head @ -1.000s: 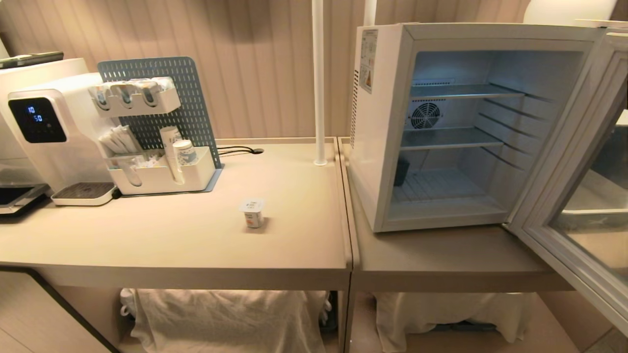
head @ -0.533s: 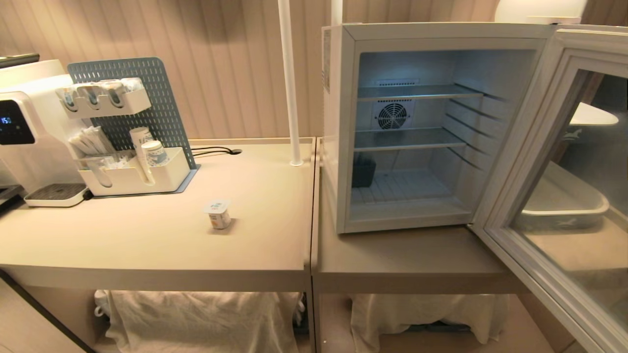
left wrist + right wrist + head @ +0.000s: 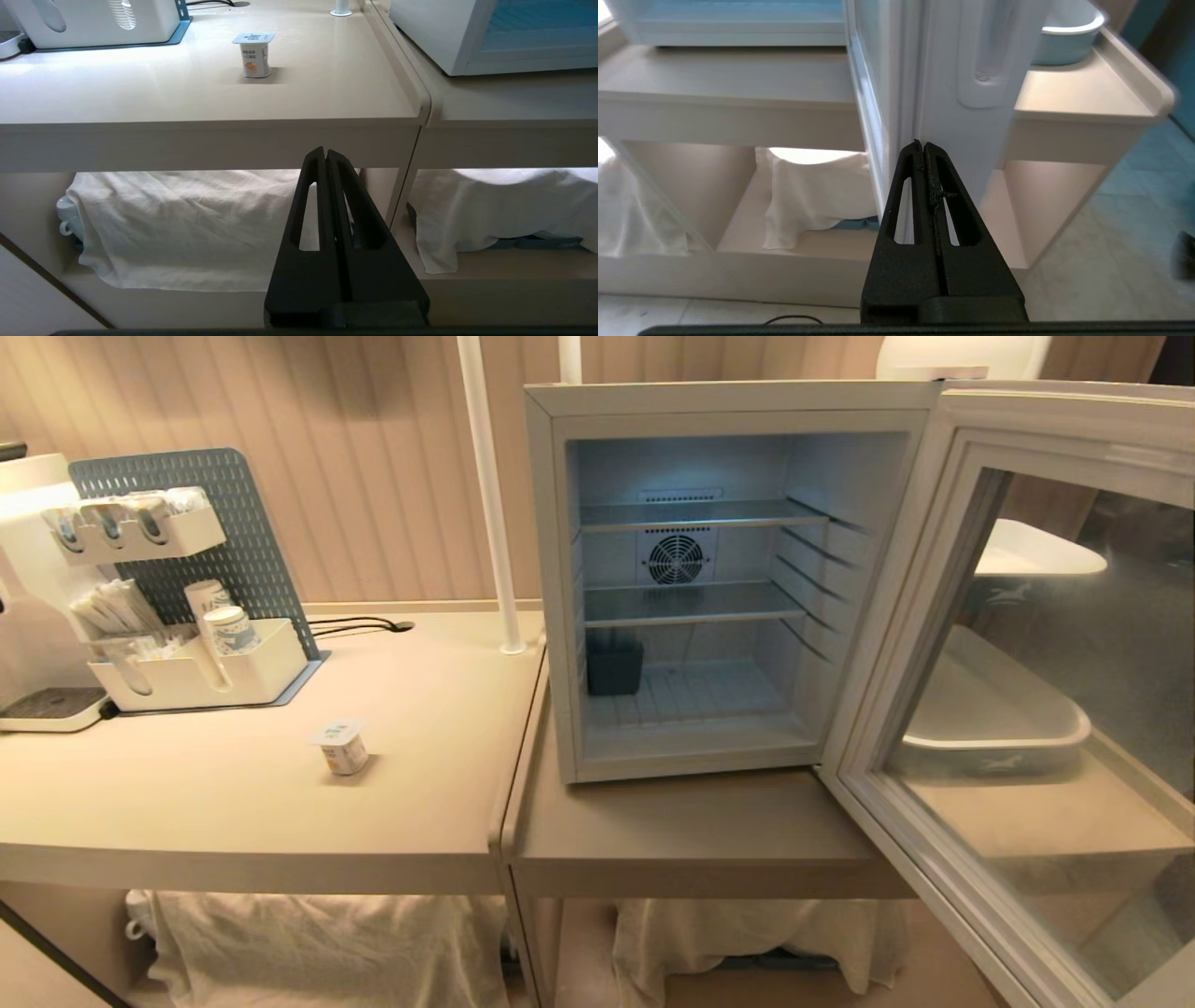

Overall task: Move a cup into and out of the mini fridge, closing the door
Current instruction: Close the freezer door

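Both grippers have their fingers pressed together, empty and low: the left gripper (image 3: 326,154) below the surface (image 3: 215,803) edge, the right gripper (image 3: 923,145) before the open door (image 3: 1046,709). The cup (image 3: 342,747) stands upright on the surface, well apart from the mini fridge (image 3: 551,569). To do the pickup well, the left gripper should probably rise, spread, and close around the cup's body below the lid.

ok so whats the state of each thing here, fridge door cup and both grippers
mini fridge: lit inside, wire shelves bare
door: swung wide open
cup: upright on the table, lid sealed, outside the fridge
left gripper: shut, empty, below the table edge
right gripper: shut, empty, near the door's edge
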